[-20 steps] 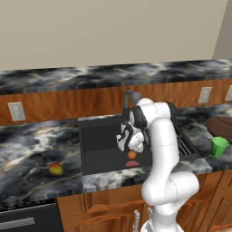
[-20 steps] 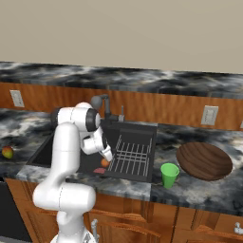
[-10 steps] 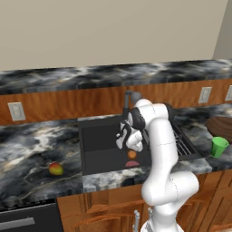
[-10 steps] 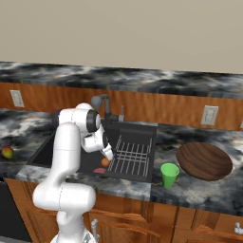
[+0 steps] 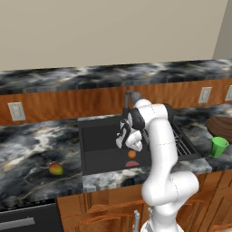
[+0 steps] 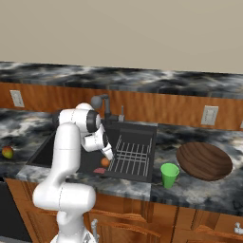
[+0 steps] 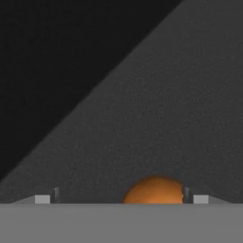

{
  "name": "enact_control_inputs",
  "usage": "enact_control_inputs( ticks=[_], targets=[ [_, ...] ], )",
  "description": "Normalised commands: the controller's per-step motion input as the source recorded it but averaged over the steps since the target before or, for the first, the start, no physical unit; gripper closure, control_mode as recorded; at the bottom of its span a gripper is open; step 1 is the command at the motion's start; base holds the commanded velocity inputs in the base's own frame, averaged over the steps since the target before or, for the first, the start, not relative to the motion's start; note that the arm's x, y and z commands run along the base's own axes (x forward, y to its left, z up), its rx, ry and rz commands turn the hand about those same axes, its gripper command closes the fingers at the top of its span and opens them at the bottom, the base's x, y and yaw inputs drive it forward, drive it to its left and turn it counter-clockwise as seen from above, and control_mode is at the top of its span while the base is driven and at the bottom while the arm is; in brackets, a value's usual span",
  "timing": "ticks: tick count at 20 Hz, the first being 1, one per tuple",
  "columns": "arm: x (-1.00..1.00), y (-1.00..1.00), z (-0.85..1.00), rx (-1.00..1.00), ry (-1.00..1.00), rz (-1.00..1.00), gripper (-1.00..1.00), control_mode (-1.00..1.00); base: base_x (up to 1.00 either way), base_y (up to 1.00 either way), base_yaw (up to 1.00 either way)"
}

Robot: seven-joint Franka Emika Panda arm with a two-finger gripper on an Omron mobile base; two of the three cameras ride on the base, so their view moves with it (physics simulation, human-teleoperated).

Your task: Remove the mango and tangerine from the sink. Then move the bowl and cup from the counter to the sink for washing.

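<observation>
Pincer: my gripper (image 7: 121, 198) hangs low inside the sink (image 5: 104, 138), jaws spread wide, grasping nothing.
Tangerine: the tangerine (image 7: 154, 190) lies on the basin floor just beneath me, between my fingertips (image 7: 42, 199) and nearer the right one; I cannot tell whether it touches.
Mango: the mango (image 5: 55, 169) rests on the counter (image 5: 31, 149), well apart to my left, outside the basin.
Cup: the cup (image 6: 169, 174) stands upright on the counter to my right, beyond the wire rack (image 6: 130, 154).
Bowl: the bowl (image 6: 204, 161) sits just beside that cup, farther right.
</observation>
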Motion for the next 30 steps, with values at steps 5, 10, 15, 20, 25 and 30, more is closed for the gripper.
enact_control_inputs(
  ticks=[5,10,15,20,25,30],
  targets=[
    [-0.02,0.03,-0.1,0.0,0.04,-0.08,-1.0,-1.0,0.0,0.0,0.0],
    [-0.1,0.0,-0.02,0.0,0.05,-0.1,-1.0,-1.0,0.0,0.0,0.0],
    [-0.13,0.0,-0.02,0.0,0.01,-0.11,-1.0,-1.0,0.0,0.0,0.0],
    [-0.14,0.01,-0.06,0.0,0.01,-0.11,-1.0,-1.0,0.0,0.0,0.0],
    [-0.18,0.01,-0.06,0.0,0.0,-0.1,-1.0,-1.0,0.0,0.0,0.0],
    [-0.06,0.0,-0.11,0.0,0.0,-0.08,-1.0,-1.0,0.0,0.0,0.0]
  ],
)
